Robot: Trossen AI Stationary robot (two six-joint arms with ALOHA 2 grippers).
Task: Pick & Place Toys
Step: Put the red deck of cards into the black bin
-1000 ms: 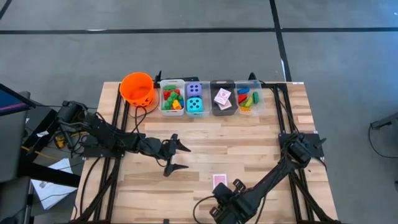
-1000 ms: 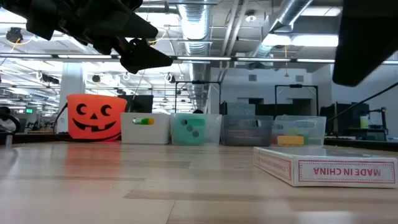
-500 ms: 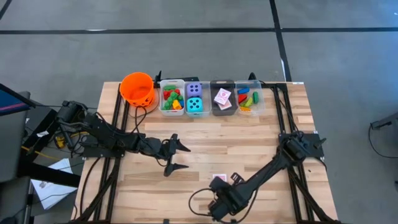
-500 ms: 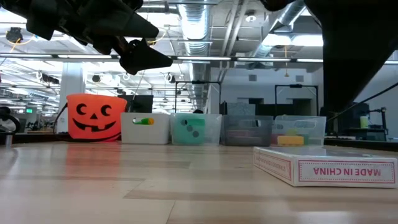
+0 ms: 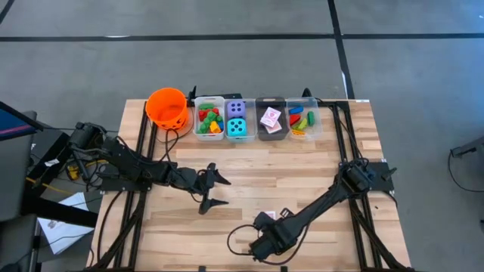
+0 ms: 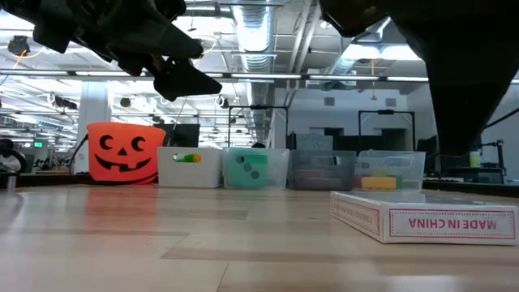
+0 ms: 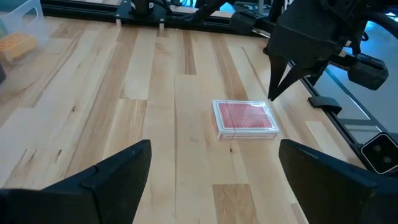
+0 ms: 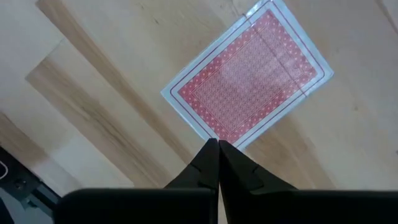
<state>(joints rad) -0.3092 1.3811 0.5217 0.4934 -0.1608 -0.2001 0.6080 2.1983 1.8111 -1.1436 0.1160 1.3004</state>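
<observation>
Right gripper (image 5: 261, 245) pinched closed over front table edge, hiding card deck | low: card deck (image 6: 423, 216) flat on wood | left wrist: left gripper (image 7: 211, 177) spread wide, empty, waiting | right wrist: closed tips above deck (image 8: 249, 78), likely aligning for pickup

Right gripper (image 8: 218, 149) pinched closed; left gripper (image 5: 215, 190) hovers (fingers spread).
</observation>
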